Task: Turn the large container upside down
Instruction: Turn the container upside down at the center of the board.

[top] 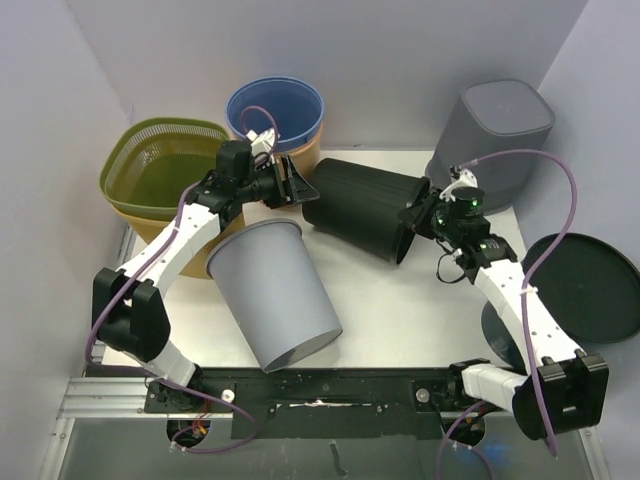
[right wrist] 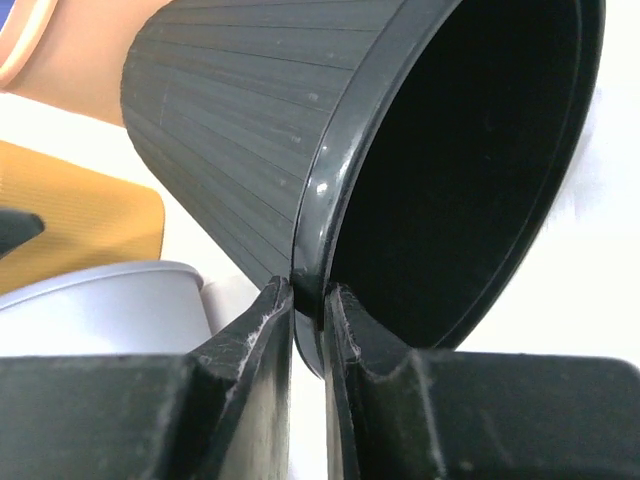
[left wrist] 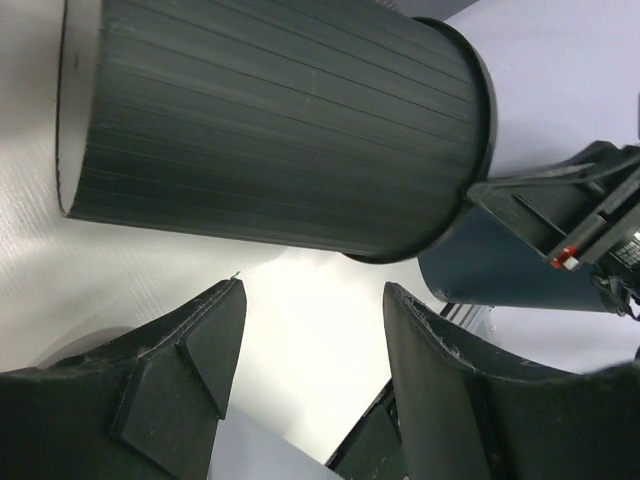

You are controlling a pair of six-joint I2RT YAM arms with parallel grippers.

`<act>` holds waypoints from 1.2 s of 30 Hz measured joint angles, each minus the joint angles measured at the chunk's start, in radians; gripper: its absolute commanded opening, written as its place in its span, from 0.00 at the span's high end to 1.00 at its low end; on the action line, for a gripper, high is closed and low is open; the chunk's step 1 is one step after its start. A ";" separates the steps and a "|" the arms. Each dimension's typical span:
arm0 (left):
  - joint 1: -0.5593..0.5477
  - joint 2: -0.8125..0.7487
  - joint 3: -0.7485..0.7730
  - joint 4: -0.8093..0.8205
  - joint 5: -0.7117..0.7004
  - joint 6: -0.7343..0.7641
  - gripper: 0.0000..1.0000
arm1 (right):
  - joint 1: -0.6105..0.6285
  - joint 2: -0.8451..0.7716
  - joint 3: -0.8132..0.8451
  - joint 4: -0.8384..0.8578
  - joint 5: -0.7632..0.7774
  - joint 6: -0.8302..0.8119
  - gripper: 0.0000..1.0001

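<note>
The black ribbed waste bin point(top: 365, 208) lies on its side in the far middle of the table point(top: 400, 320), its closed base pointing left and its open mouth pointing right. The right gripper point(right wrist: 308, 290) is pinched on the rim at the mouth, one finger inside the wall and one outside, with no gap showing on either side of the plastic. The left gripper point(left wrist: 315, 288) hangs just off the base end with its jaws spread wide and nothing between them. It is hard to say whether the bin's side rests on the table or is lifted slightly clear of it. The bin looks like thin moulded plastic: light, fairly stiff at the rolled rim, and glossy enough to slip. A single pinch at the rim will probably let it swing like a pendulum, so the flat base edge on the left seems the sensible second hold or push point for tipping the mouth down. A grey bin point(top: 275, 295) lies on its side near left, close to the black one, and could get in the way of the turn. Farther off are a green mesh basket point(top: 160, 165), a blue tub point(top: 275, 110), an inverted grey bin point(top: 495, 130) far right and a round black lid point(top: 585, 285) on the right.
</note>
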 measured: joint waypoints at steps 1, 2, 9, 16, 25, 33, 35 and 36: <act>0.000 0.006 0.000 0.001 0.000 0.002 0.43 | -0.002 -0.014 -0.008 -0.003 -0.009 0.000 1.00; 0.000 0.015 0.000 0.001 0.001 0.002 0.43 | -0.005 -0.031 -0.018 -0.009 -0.017 -0.001 1.00; -0.001 0.071 0.026 0.006 0.006 0.016 0.42 | -0.032 -0.132 -0.039 -0.089 -0.046 -0.011 1.00; -0.011 0.159 0.130 -0.017 0.003 0.066 0.41 | -0.078 -0.195 -0.050 -0.142 -0.068 -0.018 1.00; -0.045 0.289 0.271 -0.089 0.002 0.139 0.41 | -0.111 -0.196 -0.043 -0.212 -0.065 -0.060 1.00; -0.048 0.354 0.318 -0.143 -0.010 0.185 0.41 | -0.114 -0.216 -0.024 -0.279 -0.030 -0.087 0.52; -0.050 0.355 0.318 -0.142 -0.008 0.185 0.41 | -0.115 -0.217 0.002 -0.310 -0.021 -0.095 0.45; -0.052 0.356 0.318 -0.142 -0.006 0.184 0.41 | -0.115 -0.217 0.017 -0.323 -0.018 -0.097 0.45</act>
